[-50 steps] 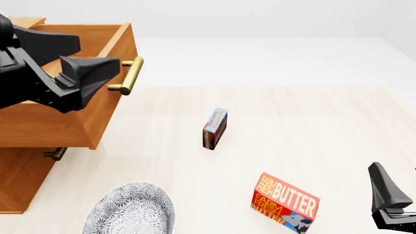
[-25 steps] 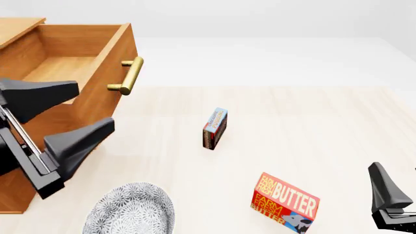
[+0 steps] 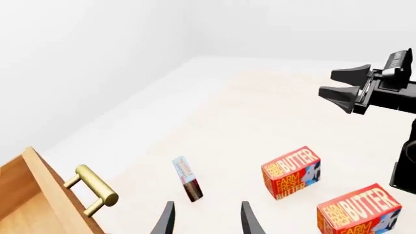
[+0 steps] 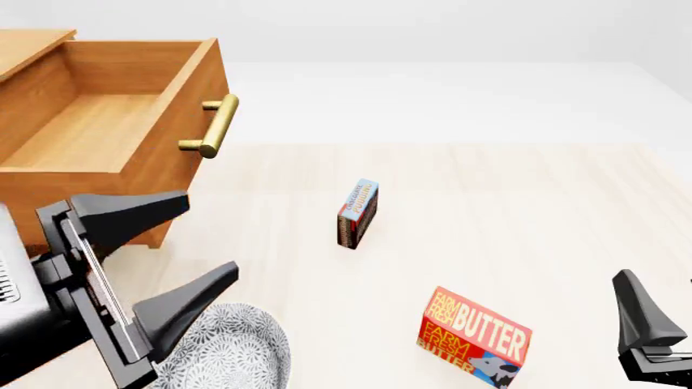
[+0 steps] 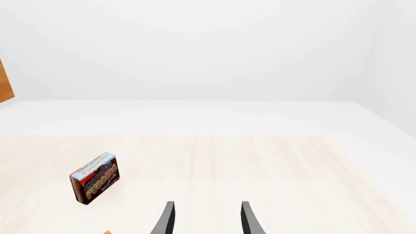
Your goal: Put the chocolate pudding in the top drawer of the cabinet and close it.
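The chocolate pudding is a thin brown box with a light blue top, standing on edge mid-table; it also shows as the pudding and the pudding. The cabinet stands at far left with its top drawer pulled out and nothing inside, brass handle facing right. My left gripper hangs open at the front left, nearer than the drawer and left of the pudding, holding nothing. My right gripper is open at the front right corner, well away from the pudding.
A red butter box lies at the front, right of centre. The left wrist view shows it as the butter box with a second butter box beside it. A patterned grey plate sits at the front left, partly under my left gripper.
My left gripper has drawn back from the drawer's handle, moving down and toward the front edge, above the plate. The drawer stays open. The right arm has not moved.
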Motion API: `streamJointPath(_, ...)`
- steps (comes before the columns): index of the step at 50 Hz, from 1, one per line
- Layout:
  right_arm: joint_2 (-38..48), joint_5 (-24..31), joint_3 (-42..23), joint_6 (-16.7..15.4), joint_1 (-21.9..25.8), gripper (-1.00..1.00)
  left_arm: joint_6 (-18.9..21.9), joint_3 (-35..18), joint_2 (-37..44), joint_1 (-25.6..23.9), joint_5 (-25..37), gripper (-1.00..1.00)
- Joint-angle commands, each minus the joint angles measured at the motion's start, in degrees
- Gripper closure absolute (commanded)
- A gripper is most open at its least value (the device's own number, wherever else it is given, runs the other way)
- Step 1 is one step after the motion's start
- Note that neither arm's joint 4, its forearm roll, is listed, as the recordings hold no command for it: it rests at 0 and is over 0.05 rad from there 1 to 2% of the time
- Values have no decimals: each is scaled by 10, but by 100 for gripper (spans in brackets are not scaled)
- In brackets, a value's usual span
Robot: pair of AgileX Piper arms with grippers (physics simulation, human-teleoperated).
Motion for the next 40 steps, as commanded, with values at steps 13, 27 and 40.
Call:
streamJointPath(13,0,0,0,0,0,-100,-47,89,58,-48,-183,-100)
streamJointPath(27,0,0,0,0,0,-100,-75,95,168,-67,-285,-100)
streamJointPath(40,0,0,0,0,0,-100,-95,69,242,-73,-314,-100)
